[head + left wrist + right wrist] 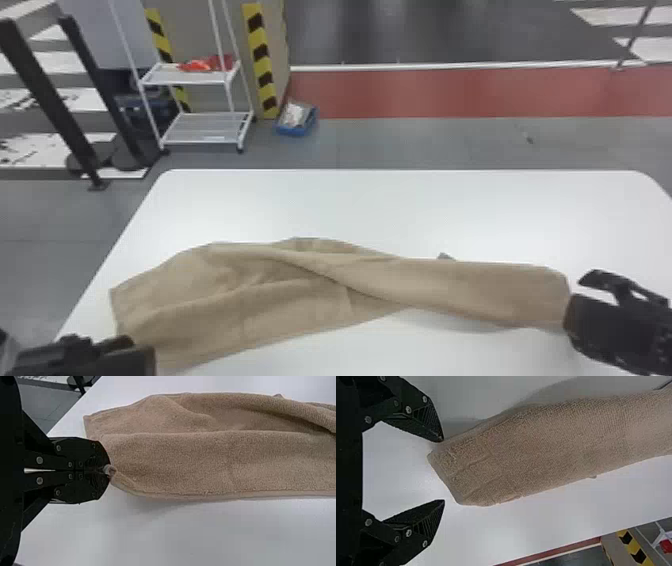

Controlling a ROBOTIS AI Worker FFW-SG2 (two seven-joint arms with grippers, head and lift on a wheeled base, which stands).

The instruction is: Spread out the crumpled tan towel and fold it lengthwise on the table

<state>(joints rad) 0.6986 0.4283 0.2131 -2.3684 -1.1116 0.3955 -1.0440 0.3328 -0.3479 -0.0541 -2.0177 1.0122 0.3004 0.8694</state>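
Background, left to right: white rack [210, 127], striped post [261, 60], blue bin [296, 131], red floor strip [450, 92]. White counter [400, 210] in front, tan towel [250, 305] lying across its near part, long way left-right.

Left gripper [107, 470]: at the towel's near-left corner, jaws closed on a small pinch of it. Reads as an anchor: hold that corner so the near edge can be pulled straight against it. Near edge already runs fairly clean from there.

Left half is the wide part, with soft ridges. Middle has a diagonal roll lying over the lower layer, so probably not properly spread yet. Small grey tag [444, 256] pokes out at the far edge, right of middle.

Right end is narrow and bunched over. Right gripper [443, 470]: jaws part open, nothing gripped, facing that end. One tip is right by the towel edge; can't tell if it touches. Likely placed there to grab the end, giving two holds for stretching. Risk, I'd guess: biting several layers at once and keeping the roll in.
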